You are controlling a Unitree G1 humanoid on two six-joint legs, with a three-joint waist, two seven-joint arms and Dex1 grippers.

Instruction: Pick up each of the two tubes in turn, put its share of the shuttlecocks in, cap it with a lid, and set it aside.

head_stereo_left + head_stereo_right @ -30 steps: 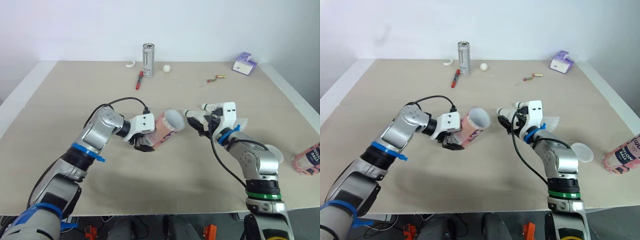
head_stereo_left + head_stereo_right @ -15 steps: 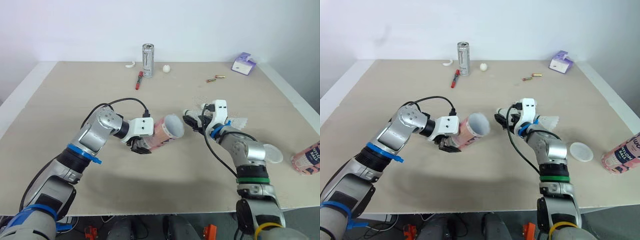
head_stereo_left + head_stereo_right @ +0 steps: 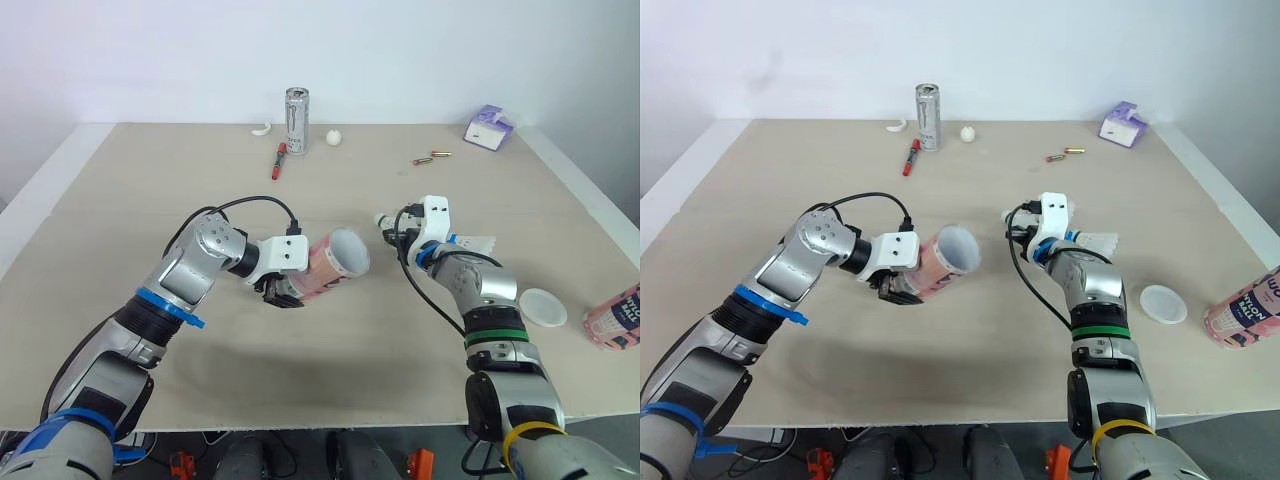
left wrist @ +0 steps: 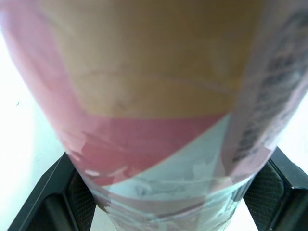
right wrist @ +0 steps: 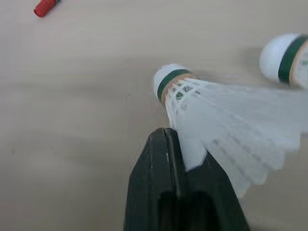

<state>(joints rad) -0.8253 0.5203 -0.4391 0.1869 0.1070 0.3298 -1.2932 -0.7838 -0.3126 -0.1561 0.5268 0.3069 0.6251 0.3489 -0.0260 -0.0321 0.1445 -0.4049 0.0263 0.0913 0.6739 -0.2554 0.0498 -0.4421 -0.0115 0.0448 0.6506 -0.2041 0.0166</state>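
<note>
Since a second ago the right gripper (image 3: 388,224) has come down and drawn in, its forearm now steeper, while the pink tube (image 3: 330,265) has barely shifted. That tube hangs above the middle of the table (image 3: 120,220), clamped across its lower body by the left gripper (image 3: 285,290) and tilted so its open mouth faces the right gripper, which is near but apart. The right gripper's fingers are pinched together on the feather skirt of a shuttlecock (image 5: 192,103), cork leading. The step in hand looks like loading the first tube. The next move calls for lining the cork up with the mouth before letting go. A second shuttlecock (image 3: 478,243), a lid (image 3: 545,306) and the other tube (image 3: 615,320) wait on the right.
</note>
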